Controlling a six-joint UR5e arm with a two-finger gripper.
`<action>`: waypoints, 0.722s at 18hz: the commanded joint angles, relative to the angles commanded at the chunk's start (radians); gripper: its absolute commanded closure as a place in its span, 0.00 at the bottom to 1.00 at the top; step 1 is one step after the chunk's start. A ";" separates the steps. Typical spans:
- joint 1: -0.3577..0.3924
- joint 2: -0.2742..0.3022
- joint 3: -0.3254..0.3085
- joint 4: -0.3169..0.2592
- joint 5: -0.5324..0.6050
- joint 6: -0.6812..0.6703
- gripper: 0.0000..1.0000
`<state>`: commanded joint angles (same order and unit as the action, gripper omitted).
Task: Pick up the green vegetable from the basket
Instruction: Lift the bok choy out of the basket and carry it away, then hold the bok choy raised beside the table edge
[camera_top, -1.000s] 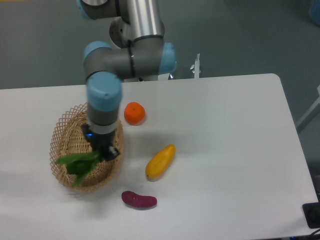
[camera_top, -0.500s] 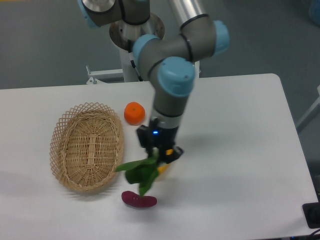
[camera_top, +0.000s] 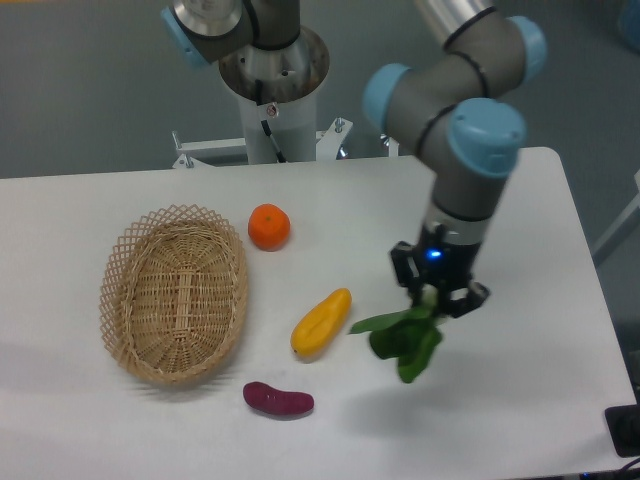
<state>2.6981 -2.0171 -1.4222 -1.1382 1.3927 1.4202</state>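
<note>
I have the gripper (camera_top: 438, 297) clenched on the green vegetable (camera_top: 405, 338), holding it by the base while the dark leaves droop beneath the jaws, toward the 7 o'clock side. It hangs over the bare table (camera_top: 520, 250), well apart from the basket (camera_top: 172, 292), which sits far off at 9 o'clock and has nothing in it that I can see.

My worry is the grip itself. I judge the hold is on a small, rounded base, most of it hidden between the fingers, and the floppy leaves swing below it; a quick swing or sudden stop could let the stem slide out and drop. If I lower it carelessly, the leaves could also brush the yellow fruit (camera_top: 321, 323) lying just to 9 o'clock of them. The purple sweet potato (camera_top: 279, 399) and the orange (camera_top: 269, 226) are further off and less at risk.

Compared with half a second ago, the arm has swung to the 3 o'clock side: the vegetable was then dangling right over the yellow fruit and above the sweet potato, and now it is clear of both. A second ago the claw was above the basket with the leaves at its rim.
</note>
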 joint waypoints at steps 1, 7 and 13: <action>0.012 -0.009 0.008 -0.003 0.009 0.026 0.83; 0.048 -0.057 0.060 -0.035 0.077 0.068 0.85; 0.060 -0.091 0.115 -0.074 0.085 0.149 0.86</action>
<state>2.7581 -2.1076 -1.3071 -1.2117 1.4772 1.5692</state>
